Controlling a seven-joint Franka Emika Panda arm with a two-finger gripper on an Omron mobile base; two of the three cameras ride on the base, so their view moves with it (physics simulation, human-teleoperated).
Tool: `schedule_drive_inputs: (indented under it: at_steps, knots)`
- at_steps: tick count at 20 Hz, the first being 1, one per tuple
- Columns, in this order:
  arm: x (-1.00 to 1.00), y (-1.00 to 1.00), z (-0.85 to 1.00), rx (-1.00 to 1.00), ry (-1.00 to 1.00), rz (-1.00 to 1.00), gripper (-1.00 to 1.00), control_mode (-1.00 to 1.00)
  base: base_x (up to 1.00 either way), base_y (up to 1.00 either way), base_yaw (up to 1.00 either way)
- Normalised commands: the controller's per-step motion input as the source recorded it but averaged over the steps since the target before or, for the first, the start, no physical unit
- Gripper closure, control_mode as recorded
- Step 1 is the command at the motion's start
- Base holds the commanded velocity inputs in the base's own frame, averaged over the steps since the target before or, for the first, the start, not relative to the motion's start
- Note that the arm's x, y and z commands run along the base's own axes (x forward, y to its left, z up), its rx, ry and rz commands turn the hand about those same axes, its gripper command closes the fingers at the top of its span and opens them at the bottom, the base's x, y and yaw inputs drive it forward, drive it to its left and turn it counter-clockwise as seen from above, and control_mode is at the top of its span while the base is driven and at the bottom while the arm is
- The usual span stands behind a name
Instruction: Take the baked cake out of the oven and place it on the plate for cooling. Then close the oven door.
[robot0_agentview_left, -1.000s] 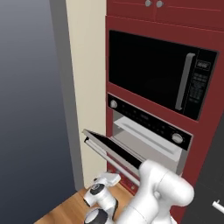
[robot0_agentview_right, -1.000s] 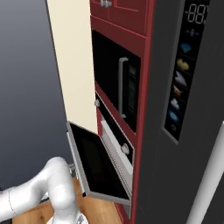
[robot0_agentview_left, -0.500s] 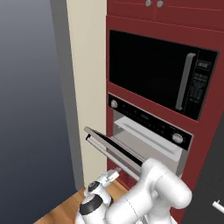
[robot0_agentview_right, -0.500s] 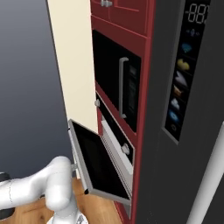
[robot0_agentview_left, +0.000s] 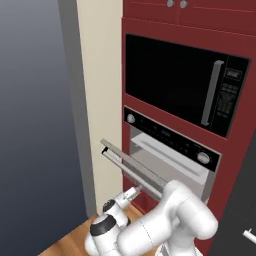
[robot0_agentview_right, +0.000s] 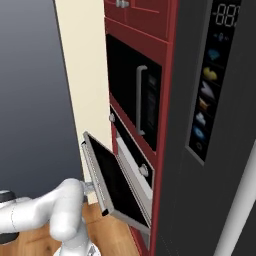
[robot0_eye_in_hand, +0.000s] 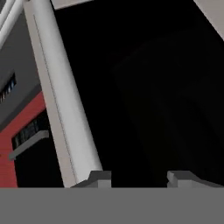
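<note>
Oven door (robot0_agentview_right: 116, 184) hanging half open, its bar handle (robot0_eye_in_hand: 61, 96) just left of the gripper (robot0_eye_in_hand: 139, 177); fingertips apart, nothing seen between them.

Flat, even rendered light, soft-edged — hand view largely black

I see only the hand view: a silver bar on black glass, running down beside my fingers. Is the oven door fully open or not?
Observer: Not fully. In the right base view the oven door hangs about halfway, tilted outward from its lower hinge.
Operator: Where is my hand against it?
Observer: In the left base view your fingers sit just below the door's outer edge, under the handle.
Operator: What is higher up?
Observer: A black microwave, its door shut.
</note>
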Motion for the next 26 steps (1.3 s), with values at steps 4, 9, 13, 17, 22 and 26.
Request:
schedule_drive_inputs:
  at_steps: [4,9,13,17,22,26]
  knots:
    - [0.79,-0.53,0.22,-0.39,-0.10,-0.36,-1.00,-1.00,0.00,0.00,0.00]
    - [0.97,-0.72,0.17,-0.24,-0.06,-0.29,-1.00,-1.00,0.00,0.00,0.00]
    - [1.00,-0.77,0.11,-0.09,-0.03,-0.22,-1.00,-1.00,0.00,0.00,0.00]
    - [1.00,-0.73,0.01,-0.01,0.00,-0.14,-1.00,-1.00,0.00,0.00,0.00]
    - [0.81,-0.54,0.00,0.00,0.00,-0.10,-1.00,-1.00,0.00,0.00,0.00]
    - [0.66,-0.50,0.00,0.00,0.00,-0.04,-1.00,-1.00,0.00,0.00,0.00]
